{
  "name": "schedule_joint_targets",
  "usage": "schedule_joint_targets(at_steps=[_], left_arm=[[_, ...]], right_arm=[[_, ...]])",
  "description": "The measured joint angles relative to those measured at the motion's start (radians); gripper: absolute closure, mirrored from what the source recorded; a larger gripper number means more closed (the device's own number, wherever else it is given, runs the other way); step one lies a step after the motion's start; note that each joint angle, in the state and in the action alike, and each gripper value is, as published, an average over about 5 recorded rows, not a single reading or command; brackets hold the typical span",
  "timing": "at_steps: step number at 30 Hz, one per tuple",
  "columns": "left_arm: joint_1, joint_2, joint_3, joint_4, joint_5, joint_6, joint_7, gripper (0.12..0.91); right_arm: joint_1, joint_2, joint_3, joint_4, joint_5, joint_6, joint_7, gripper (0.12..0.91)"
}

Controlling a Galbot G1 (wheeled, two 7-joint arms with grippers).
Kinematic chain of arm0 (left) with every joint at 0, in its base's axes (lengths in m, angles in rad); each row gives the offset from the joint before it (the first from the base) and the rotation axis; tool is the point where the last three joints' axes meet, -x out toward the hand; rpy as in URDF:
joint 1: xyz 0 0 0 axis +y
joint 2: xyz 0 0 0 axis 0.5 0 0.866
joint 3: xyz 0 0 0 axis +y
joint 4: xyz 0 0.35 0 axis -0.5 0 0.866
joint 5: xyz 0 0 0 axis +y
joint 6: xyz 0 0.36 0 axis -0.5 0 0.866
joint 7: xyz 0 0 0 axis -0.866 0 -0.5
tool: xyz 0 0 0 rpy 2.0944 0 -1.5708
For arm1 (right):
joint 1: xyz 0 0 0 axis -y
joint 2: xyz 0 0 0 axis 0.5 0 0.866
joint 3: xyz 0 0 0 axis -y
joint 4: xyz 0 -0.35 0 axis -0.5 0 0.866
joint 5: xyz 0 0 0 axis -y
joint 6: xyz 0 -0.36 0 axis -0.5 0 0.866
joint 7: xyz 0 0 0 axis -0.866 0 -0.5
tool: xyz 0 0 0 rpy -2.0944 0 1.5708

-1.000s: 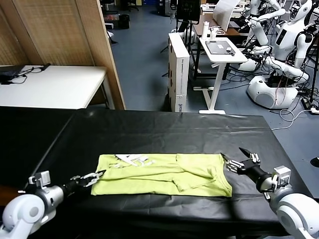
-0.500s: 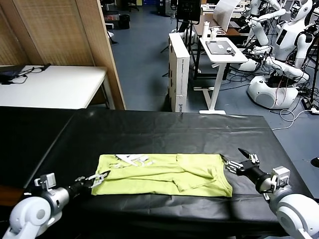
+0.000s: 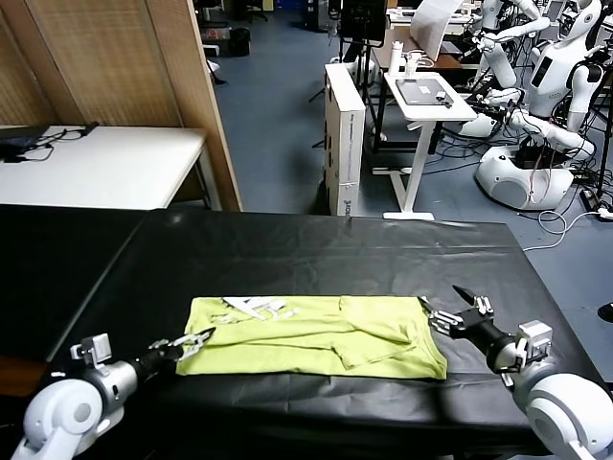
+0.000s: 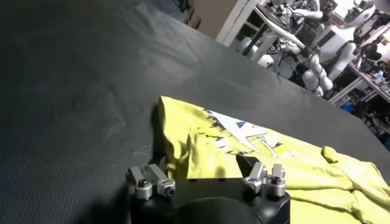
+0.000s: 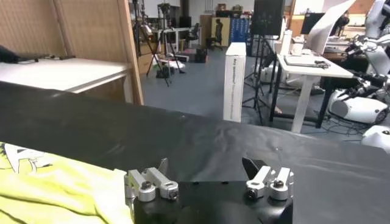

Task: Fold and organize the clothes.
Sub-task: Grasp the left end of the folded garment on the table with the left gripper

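We work at a wide black table [image 3: 316,249] in a lab room; behind it we see a wooden partition [image 3: 144,86], a white desk [image 3: 96,163] on the far left, a tall white box [image 3: 343,134] standing on the blue floor, and other white robots [image 3: 536,86] on the far right.

The T-shirt [image 3: 316,337] lies on the near half of the table, about in the middle between left and right. It is lime yellow-green, thin and soft, folded into a long flat band that runs from left to right. Some wrinkles and an overlapping flap show near its right part. Near its far left edge there is a white printed pattern [image 3: 254,307], which in the left wrist view appears as white shapes on the yellow cloth [image 4: 244,131].

Our left gripper [image 3: 188,343] is low over the table at the near left corner of the shirt, the tips just at the cloth edge. Its fingers are apart and the shirt's left end is between them. Our right gripper [image 3: 452,314] is at the right end of the shirt, just beside its far right corner. Its fingers are spread wide and hold nothing; in the right wrist view [image 5: 207,167] the yellow cloth [image 5: 55,189] lies next to one finger.
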Motion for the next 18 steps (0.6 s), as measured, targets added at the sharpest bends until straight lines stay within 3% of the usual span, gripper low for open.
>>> schedule_joint_targets(at_steps=[9, 18], left_arm=[[0.005, 0.002, 0.001, -0.008, -0.005, 0.006, -0.005, 0.827], [0.012, 0.006, -0.022, -0.036, 0.002, 0.005, -0.055, 0.855]], right_arm=[[0.004, 0.009, -0.018, 0.002, -0.028, 0.001, -0.002, 0.118], [0.014, 0.029, -0.026, -0.011, -0.053, 0.008, -0.004, 0.118]])
